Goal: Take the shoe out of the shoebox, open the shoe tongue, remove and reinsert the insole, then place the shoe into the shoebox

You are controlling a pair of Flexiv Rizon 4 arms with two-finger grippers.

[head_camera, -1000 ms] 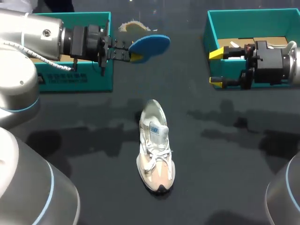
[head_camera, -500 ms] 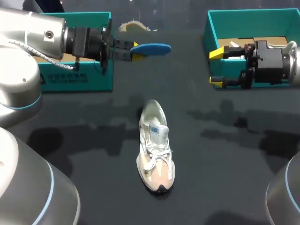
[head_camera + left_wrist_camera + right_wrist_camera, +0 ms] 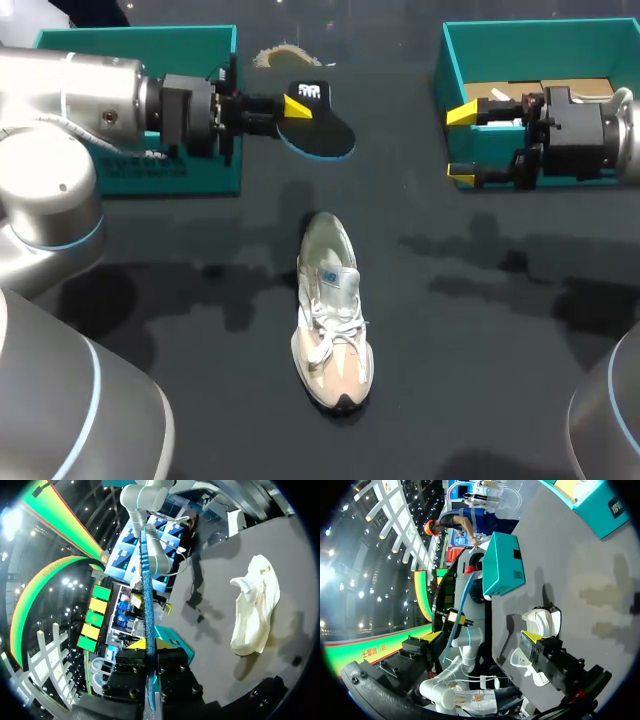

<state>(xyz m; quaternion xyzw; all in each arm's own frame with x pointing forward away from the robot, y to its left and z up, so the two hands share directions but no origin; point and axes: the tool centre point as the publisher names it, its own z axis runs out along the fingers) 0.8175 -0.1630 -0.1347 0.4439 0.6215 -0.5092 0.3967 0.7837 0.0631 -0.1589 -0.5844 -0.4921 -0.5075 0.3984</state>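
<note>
Rolling over in my left gripper (image 3: 290, 107), the insole (image 3: 318, 125) has gone from edge-on half a second ago to dark face up, and the arm has come a little further toward the middle of the frame. That gripper is clamped on one end of the insole; in the left wrist view the insole (image 3: 148, 595) runs edge-on straight out between the fingers. My right gripper (image 3: 461, 145) has not moved: it hangs spread wide and empty over the shoebox (image 3: 540, 35) at upper right.

The shoe (image 3: 332, 312) lies at centre frame, toe toward the bottom edge and mouth toward the insole, well apart from it. To reinsert cleanly, I judge I should lead with the free end, angle it down into the mouth behind the raised tongue, and steady the shoe with the right gripper so it doesn't skid.

The desk (image 3: 480, 330) is dark and matte. A second teal box (image 3: 160, 180) sits at upper left.
</note>
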